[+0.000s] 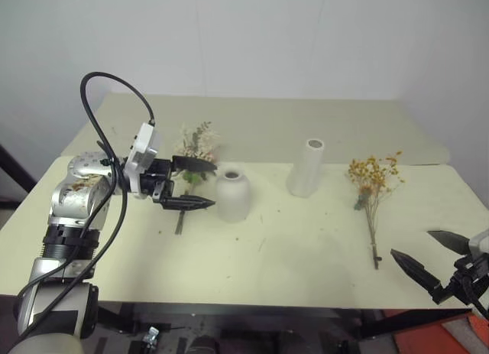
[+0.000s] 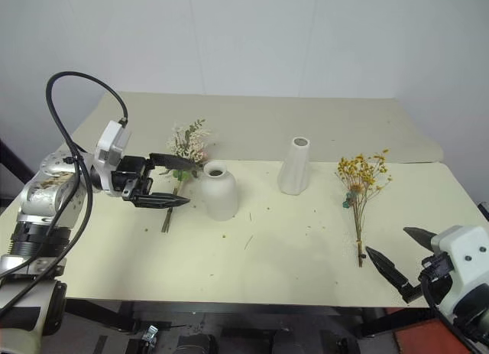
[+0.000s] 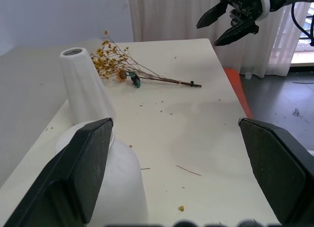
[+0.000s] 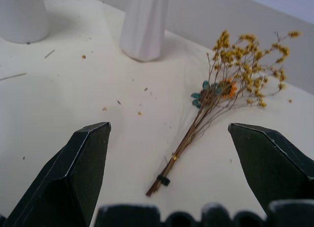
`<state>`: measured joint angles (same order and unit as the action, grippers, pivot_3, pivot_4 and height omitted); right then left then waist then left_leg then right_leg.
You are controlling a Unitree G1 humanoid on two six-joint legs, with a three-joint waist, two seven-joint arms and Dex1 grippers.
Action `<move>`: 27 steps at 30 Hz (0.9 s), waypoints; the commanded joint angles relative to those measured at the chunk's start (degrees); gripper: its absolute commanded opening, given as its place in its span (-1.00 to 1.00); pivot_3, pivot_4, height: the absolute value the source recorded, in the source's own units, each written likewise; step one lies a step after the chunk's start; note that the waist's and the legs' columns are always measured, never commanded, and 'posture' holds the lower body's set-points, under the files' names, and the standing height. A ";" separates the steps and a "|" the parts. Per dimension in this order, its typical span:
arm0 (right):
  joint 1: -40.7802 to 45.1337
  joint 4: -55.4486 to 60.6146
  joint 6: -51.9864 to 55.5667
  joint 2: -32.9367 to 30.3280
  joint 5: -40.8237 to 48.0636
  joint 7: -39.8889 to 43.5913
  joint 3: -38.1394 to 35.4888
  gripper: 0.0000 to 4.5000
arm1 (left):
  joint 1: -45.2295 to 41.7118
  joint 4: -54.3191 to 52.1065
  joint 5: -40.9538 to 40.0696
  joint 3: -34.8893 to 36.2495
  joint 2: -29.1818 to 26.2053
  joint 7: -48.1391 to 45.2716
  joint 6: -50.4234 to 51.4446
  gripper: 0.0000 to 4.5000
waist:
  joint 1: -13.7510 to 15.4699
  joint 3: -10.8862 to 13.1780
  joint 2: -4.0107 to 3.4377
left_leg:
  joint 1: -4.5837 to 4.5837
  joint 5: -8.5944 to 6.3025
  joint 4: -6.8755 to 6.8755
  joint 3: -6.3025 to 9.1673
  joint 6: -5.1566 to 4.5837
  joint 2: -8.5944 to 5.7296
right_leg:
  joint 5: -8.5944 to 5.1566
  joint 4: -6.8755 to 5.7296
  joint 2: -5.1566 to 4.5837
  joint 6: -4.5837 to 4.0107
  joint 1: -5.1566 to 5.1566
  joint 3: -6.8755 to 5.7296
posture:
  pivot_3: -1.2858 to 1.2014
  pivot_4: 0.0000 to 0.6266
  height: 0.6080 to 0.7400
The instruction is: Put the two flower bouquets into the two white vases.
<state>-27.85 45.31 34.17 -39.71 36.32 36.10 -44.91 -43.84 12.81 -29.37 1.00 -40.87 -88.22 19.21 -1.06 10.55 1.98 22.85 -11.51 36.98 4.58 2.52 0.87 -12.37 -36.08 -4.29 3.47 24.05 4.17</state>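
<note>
Two benches: the near bench (image 1: 252, 270) carries every task thing; a second bench (image 1: 267, 125) abuts its far edge, bare apart from the tips of the pink bouquet.
Near bench, open room: wide bare strip along the front edge, and a bare patch between the squat vase and the yellow spray; small dry crumbs scattered there.
Left tool (image 1: 192, 183): fingers wide apart, holding nothing, raised above the bench and pointing sideways toward the squat vase, tips just short of its side, the pink bouquet under them.
Right tool (image 1: 428, 256): fingers wide apart, empty, at the front right corner of the bench, near the stem end of the yellow spray but clear of it.
Tall vase (image 1: 307, 167): slim white cylinder, upright, near the far edge of the near bench, between the squat vase and the yellow spray, apart from both.
Squat vase (image 1: 232, 194): rounded, white, narrow neck, upright, left of the tall vase; mouth empty.
Yellow spray (image 1: 373, 187): lying flat at the right, heads toward the far edge, thin stems running toward the front edge.
Pink bouquet (image 1: 195, 147): lying flat just left of the squat vase, heads across the seam between the benches, stems toward the front.
</note>
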 commanded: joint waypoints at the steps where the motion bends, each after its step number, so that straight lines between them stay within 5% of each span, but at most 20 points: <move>1: 0.58 0.77 -0.03 -0.86 0.40 0.00 -0.19 1.00 | 1.34 -3.13 -1.13 1.19 -0.42 0.78 0.63 0.99 | -0.03 0.00 0.00 | 0.00 0.00 0.00 0.00 0.00 0.01 | 0.00 0.00 0.00 0.00 0.00 0.00 | 0.03 -0.52 1.00; 14: 6.78 -3.16 3.47 -5.30 0.98 -1.47 1.51 1.00 | 1.62 -5.10 -1.95 1.76 -0.09 1.83 0.96 0.99 | -0.08 0.00 0.00 | -0.01 0.00 0.01 -0.01 0.00 0.00 | 0.00 0.00 -0.01 0.00 -0.01 0.00 | 0.03 -0.52 1.00; 27: 48.51 -31.10 28.84 -7.54 -5.17 -19.34 27.77 1.00 | -20.33 18.33 10.77 -8.20 15.29 0.69 -15.37 0.99 | -0.06 0.01 0.03 | 0.19 0.01 0.05 0.02 -0.03 -0.10 | 0.20 0.04 -0.03 -0.25 0.12 0.00 | 0.03 -0.52 1.00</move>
<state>18.70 16.60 60.69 -47.27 32.66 18.37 -17.75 -62.02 29.42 -20.22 -6.57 -25.46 -86.51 7.01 -1.11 10.56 2.01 23.08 -11.52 37.01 4.60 2.46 0.78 -12.11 -36.03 -4.31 3.11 24.21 4.17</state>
